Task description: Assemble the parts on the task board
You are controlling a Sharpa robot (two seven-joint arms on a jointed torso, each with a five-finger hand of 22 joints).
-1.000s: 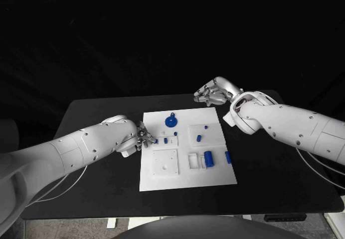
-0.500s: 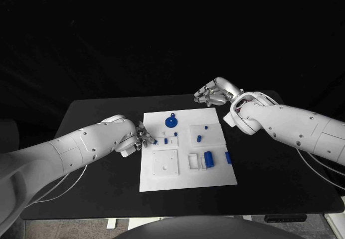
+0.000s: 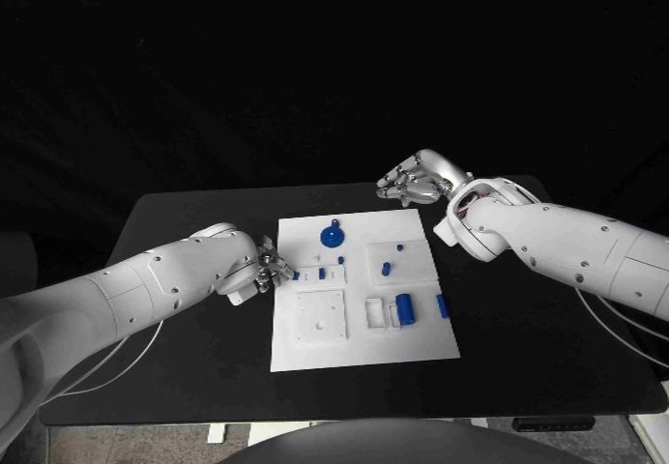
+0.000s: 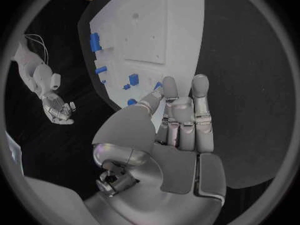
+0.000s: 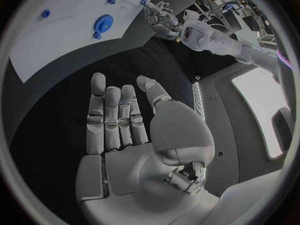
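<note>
Head view: the white task board (image 3: 360, 290) lies in the middle of the black bench (image 3: 182, 319), with the small blue parts spread over its far half and right side. The left hand (image 3: 259, 273) sits at the board's left edge, its fingers (image 3: 279, 272) reaching just over the rim with a small blue peg (image 3: 303, 275) at their tips. In the left wrist view the left hand's fingers (image 4: 181, 112) are stretched out side by side with a small blue peg between them and the thumb, the board's edge just beyond their tips. A round blue disc (image 3: 332, 236) stands on the board's far part, between the two hands. The right hand (image 3: 416, 180) hovers beyond the board's far right corner, well apart from the parts. In the right wrist view its fingers (image 5: 115, 116) are straight and slightly spread, empty, over bare bench near the board's edge.
</note>
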